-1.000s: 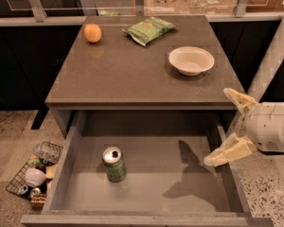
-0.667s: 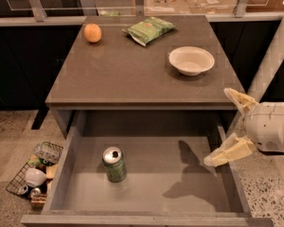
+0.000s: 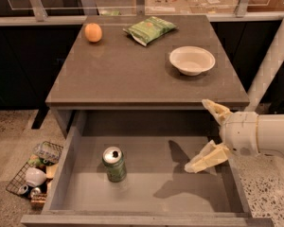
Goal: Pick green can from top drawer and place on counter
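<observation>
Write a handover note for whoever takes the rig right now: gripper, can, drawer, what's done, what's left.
Gripper: open, holding nothing, over the right side of the top drawer, well apart from the can.
Green can: upright on the drawer floor, left of centre, not grasped.
Counter: holds an orange, a green snack bag and a white bowl.
Done: drawer is pulled open.
Left: move the gripper left to the can, grasp it, lift it out and set it on the counter.

Likely an office kitchenette: snack bag [image 3: 149, 29] and bowl [image 3: 192, 59] on counter [image 3: 123, 74]; gripper [image 3: 196, 136] over top drawer [image 3: 151, 186].
</observation>
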Robot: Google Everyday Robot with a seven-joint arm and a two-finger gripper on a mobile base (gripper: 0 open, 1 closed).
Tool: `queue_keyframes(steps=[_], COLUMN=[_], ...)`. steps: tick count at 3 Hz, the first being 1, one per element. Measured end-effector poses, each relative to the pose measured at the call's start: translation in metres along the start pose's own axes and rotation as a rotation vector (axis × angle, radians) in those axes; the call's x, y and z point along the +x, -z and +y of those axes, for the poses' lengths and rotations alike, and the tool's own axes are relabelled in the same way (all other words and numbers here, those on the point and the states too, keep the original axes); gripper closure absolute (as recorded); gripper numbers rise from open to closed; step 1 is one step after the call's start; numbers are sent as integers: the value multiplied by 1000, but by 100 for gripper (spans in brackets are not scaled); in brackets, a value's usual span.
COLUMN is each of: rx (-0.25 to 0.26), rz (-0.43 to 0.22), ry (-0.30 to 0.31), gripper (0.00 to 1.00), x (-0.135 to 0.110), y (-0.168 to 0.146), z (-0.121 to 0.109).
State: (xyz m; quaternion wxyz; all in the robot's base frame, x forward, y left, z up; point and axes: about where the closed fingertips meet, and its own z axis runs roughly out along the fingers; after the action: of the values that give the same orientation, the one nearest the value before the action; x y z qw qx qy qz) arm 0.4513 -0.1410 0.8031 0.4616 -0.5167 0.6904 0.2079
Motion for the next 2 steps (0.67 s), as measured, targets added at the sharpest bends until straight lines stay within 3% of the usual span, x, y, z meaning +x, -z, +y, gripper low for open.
queue_keyframes(steps=[2], rx=[-86], rz=[-105], ry=[-23], gripper=[0], x=[18], y=[-78], z=[48])
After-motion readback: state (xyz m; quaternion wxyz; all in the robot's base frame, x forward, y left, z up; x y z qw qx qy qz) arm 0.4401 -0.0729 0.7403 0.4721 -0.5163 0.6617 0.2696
